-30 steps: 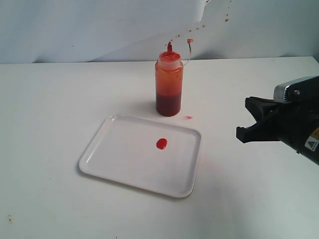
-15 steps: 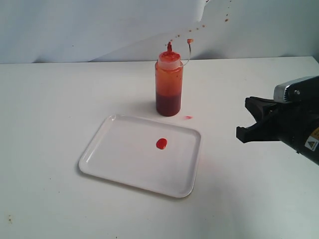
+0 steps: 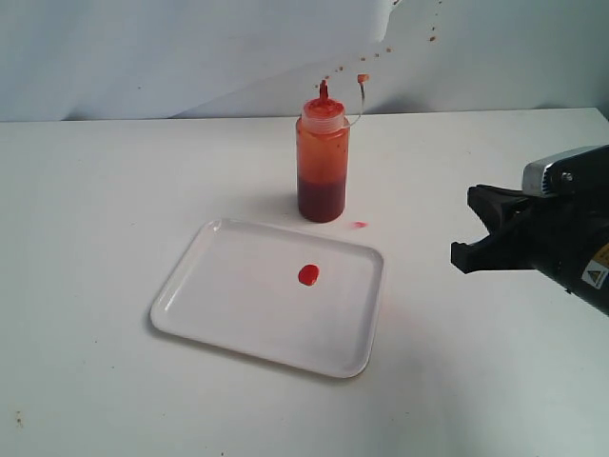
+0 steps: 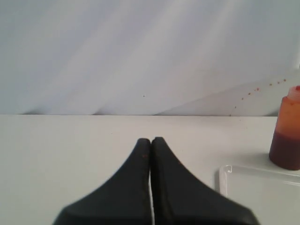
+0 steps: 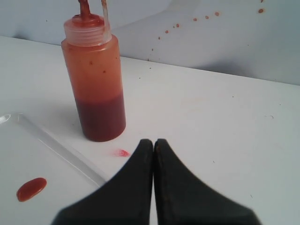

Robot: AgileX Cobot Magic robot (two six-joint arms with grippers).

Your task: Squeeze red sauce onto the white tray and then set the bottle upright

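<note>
1. While neither arm has hold of anything, the right jaws are pressed fully together and empty, and the left jaws are shut just as tight on nothing.
2. Nearest ahead of the right jaws is a pale red smear (image 5: 122, 153) on the table (image 3: 114, 171), just short of the bottle's foot.
3. Beyond the smear, ahead of the right jaws and well apart from them, the bottle (image 3: 323, 162) stands upright. Its nozzle points up, the small cap is out on its tether, and dark sauce has settled in the lower part.
4. Off to one side of the right jaws, the white tray (image 3: 228, 295) lies flat, its far rim near the bottle. The red sauce (image 3: 308, 275) sits on it as one small round blob.
5. From the left jaws, a tray corner and the bottle lie farther ahead and off to one side.
6. Both halves of the task look done, so the step in hand is probably just to clear off.
   - Draw the right jaws back and up, away from the bottle.
   - Do not sweep across the tray or the smear.
   - Hold the jaws closed so nothing snags the tether; a tall, light bottle would likely tip at a nudge.
7. Farthest off, behind the bottle, a pale backdrop (image 3: 190, 57) carries a few sauce specks.
</note>
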